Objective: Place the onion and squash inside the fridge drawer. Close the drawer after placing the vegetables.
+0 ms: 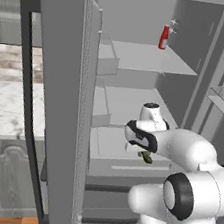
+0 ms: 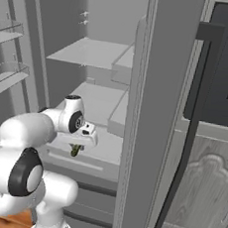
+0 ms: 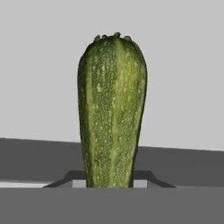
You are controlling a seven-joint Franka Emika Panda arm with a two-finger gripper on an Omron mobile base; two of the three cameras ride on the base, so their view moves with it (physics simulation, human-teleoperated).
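Where the fridge stands open, the claw grasps the squash (dark green, hanging downward) above the pulled-out fridge drawer; red bottle on upper shelf.

squash above fridge drawer

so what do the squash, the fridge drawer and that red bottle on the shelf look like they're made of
The squash: plant flesh under a dark green, pale-speckled, ribbed skin, matte, held in the pincer. The fridge drawer: smooth light-grey plastic or painted metal, no grain or gloss; the render leaves it open. The red bottle: probably plastic, uniform red with a pale cap, too small to be sure.
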